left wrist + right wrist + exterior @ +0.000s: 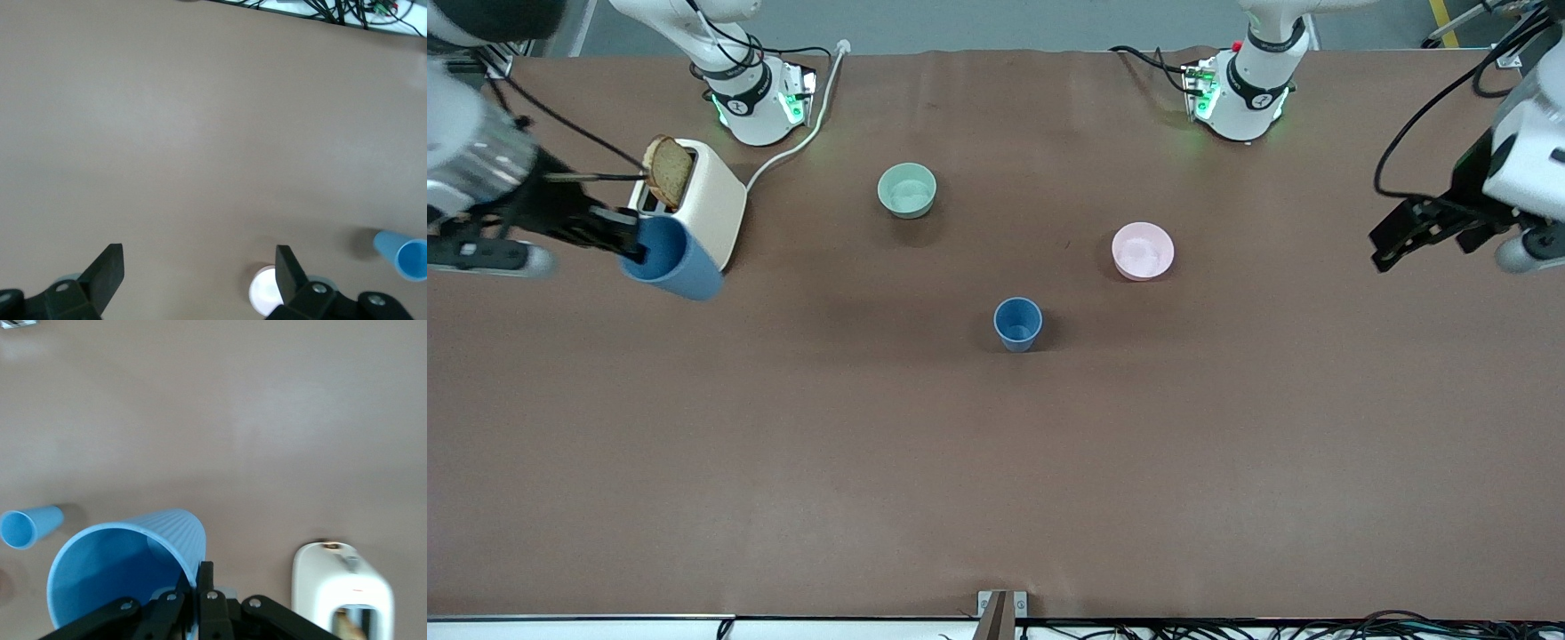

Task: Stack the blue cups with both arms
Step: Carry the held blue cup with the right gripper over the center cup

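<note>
Your right gripper (633,245) hangs in the air at the right arm's end of the table (996,462), just beside the toaster (698,206), and its fingers (205,587) are pinched on the rim of one blue cup (669,258). You can see in the right wrist view that one finger sits inside the cup's mouth and the other outside, with the wall clamped between them. The held cup (127,567) is lifted and tilted, its open mouth turned toward the gripper. The toaster stands near the right arm's base with a slice of bread (667,171) sticking up out of its slot. The second cup (1017,324) stands upright and alone near the middle of the table, nearer to the front camera than both bowls. The green bowl (907,190) sits farther from that camera, toward the right arm's base; the pink bowl (1143,251) sits toward the left arm's end, well apart from the cup. Your left gripper (1414,233) waits in the air over the left arm's end of the table, and its fingers (107,270) are spread wide with nothing between them.
</note>
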You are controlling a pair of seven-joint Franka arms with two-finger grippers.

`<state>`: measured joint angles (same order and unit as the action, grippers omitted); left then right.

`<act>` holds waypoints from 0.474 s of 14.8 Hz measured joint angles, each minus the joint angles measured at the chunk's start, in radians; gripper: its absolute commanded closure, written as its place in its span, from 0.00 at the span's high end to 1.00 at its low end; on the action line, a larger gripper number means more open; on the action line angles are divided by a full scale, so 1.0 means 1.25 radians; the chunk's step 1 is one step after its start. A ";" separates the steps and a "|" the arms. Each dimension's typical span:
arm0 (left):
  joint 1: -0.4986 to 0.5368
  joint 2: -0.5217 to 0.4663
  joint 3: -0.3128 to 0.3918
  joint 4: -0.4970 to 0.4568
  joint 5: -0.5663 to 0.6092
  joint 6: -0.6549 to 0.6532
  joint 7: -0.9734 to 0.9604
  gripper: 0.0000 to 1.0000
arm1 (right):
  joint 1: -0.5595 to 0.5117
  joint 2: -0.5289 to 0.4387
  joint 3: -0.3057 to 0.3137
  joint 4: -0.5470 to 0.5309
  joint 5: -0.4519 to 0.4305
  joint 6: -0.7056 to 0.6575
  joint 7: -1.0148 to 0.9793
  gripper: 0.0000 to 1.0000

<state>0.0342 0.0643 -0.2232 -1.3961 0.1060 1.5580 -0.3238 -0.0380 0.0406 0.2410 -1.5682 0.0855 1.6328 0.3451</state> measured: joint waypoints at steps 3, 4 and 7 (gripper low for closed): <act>-0.084 -0.036 0.102 -0.033 -0.006 -0.019 0.085 1.00 | 0.032 0.053 0.086 -0.015 0.000 0.109 0.163 0.00; -0.100 -0.046 0.120 -0.048 -0.012 -0.021 0.093 1.00 | 0.045 0.078 0.111 -0.018 -0.001 0.142 0.203 0.00; -0.108 -0.064 0.125 -0.080 -0.020 -0.021 0.106 1.00 | 0.090 0.152 0.146 -0.019 -0.001 0.221 0.282 0.00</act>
<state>-0.1003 -0.0158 -0.0673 -1.4961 0.0813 1.5319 -0.1912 0.0747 0.2302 0.4231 -1.5922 0.0841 1.9086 0.6975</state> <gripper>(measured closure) 0.000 0.952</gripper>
